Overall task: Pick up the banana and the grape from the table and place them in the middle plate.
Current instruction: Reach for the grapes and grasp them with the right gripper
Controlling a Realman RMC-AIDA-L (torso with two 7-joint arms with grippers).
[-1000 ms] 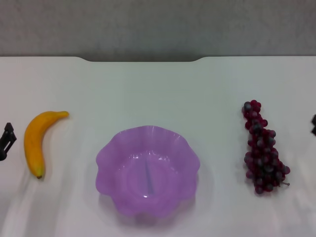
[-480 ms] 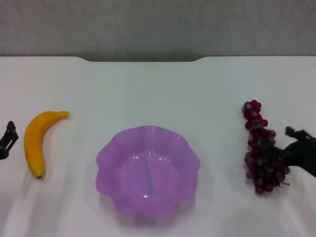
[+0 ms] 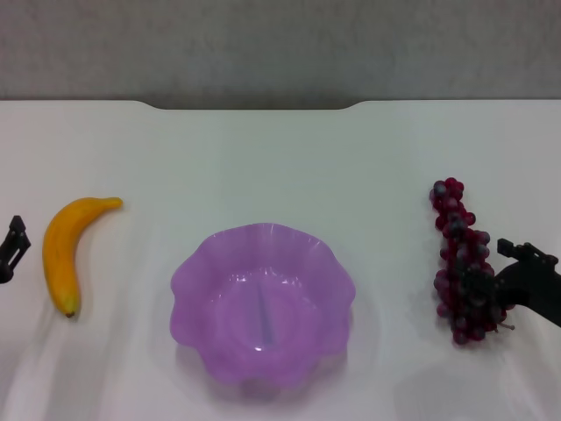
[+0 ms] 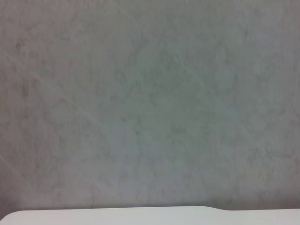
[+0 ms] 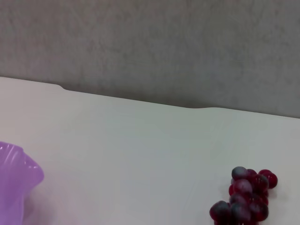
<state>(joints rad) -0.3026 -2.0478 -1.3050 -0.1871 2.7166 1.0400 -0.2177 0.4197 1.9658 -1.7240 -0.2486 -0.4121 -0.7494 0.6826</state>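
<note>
The banana (image 3: 63,252) lies on the white table (image 3: 263,167) at the left. The grape bunch (image 3: 462,256) lies at the right; its top also shows in the right wrist view (image 5: 244,198). The purple scalloped middle plate (image 3: 197,272) stands empty between them; its rim shows in the right wrist view (image 5: 21,176). My right gripper (image 3: 496,268) is open and low at the right side of the grape bunch, with one finger over its lower part. My left gripper (image 3: 11,246) is at the left edge, just left of the banana.
A grey wall runs behind the table's notched far edge (image 3: 254,105). The left wrist view shows the wall and a strip of table edge (image 4: 117,214).
My right gripper came in from the right edge and reached the lower part of the grape bunch. The left gripper, banana and plate have hardly moved.
</note>
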